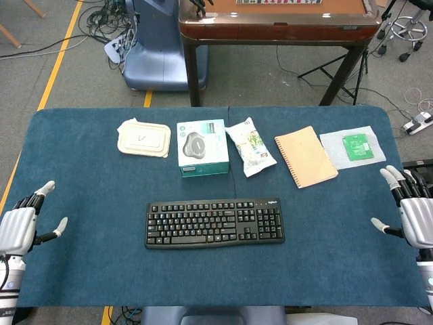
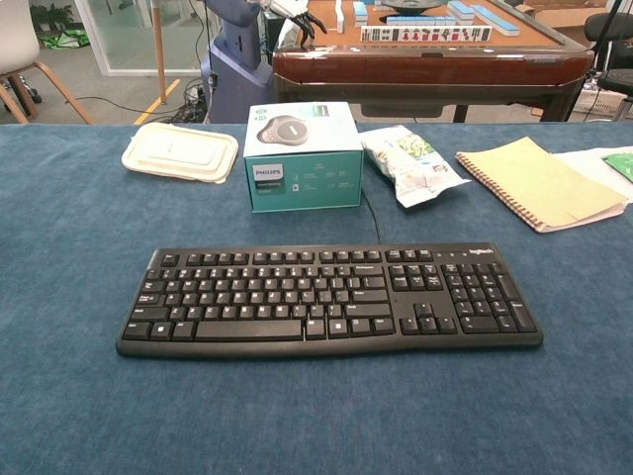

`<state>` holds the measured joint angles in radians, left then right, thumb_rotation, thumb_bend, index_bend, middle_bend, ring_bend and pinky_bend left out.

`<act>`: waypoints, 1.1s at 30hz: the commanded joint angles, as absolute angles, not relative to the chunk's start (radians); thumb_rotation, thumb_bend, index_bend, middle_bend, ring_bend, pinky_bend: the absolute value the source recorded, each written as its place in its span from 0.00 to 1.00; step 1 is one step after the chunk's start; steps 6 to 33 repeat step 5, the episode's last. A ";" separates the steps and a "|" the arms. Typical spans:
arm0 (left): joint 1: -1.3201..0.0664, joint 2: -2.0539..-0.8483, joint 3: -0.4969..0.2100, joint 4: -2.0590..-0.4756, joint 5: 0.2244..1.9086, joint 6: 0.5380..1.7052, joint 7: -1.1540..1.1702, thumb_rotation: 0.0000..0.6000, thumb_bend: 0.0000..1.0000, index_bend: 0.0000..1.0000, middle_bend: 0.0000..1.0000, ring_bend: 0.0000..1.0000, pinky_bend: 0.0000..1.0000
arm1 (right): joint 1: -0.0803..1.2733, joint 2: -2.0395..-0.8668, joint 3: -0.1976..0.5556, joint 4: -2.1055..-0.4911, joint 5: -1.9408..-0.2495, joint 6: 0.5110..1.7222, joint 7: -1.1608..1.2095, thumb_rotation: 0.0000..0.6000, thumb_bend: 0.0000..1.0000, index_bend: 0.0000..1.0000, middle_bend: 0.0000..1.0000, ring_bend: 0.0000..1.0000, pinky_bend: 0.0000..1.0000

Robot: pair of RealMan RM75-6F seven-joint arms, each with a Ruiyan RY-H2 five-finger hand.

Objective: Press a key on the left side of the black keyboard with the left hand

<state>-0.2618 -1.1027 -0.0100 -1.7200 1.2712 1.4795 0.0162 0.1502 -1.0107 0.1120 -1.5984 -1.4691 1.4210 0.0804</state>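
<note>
The black keyboard (image 1: 214, 222) lies flat in the middle of the blue table (image 1: 88, 176), and the chest view shows it close up (image 2: 331, 299) with nothing on its keys. My left hand (image 1: 20, 228) hovers at the table's far left edge, well away from the keyboard, fingers spread and empty. At the far right edge my right hand (image 1: 411, 219) is also open and holds nothing. Neither hand appears in the chest view.
Behind the keyboard stand a white lidded food box (image 1: 143, 139), a teal Philips box (image 1: 201, 147), a snack bag (image 1: 249, 146), a tan spiral notebook (image 1: 305, 156) and a green card on a white cloth (image 1: 355, 147). A brown mahjong table (image 1: 277, 24) stands beyond.
</note>
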 commanded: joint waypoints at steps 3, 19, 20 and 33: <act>-0.205 -1.112 0.010 -1.742 1.308 1.526 0.030 0.78 0.28 0.09 0.17 0.19 0.19 | 0.160 -1.014 0.113 -1.597 -1.475 1.412 0.080 1.00 0.05 0.00 0.04 0.07 0.04; -0.197 -1.114 0.007 -1.742 1.318 1.534 0.028 0.79 0.28 0.09 0.17 0.19 0.18 | 0.163 -1.016 0.113 -1.597 -1.478 1.410 0.081 1.00 0.05 0.00 0.04 0.07 0.04; -0.197 -1.114 0.007 -1.742 1.318 1.534 0.028 0.79 0.28 0.09 0.17 0.19 0.18 | 0.163 -1.016 0.113 -1.597 -1.478 1.410 0.081 1.00 0.05 0.00 0.04 0.07 0.04; -0.197 -1.114 0.007 -1.742 1.318 1.534 0.028 0.79 0.28 0.09 0.17 0.19 0.18 | 0.163 -1.016 0.113 -1.597 -1.478 1.410 0.081 1.00 0.05 0.00 0.04 0.07 0.04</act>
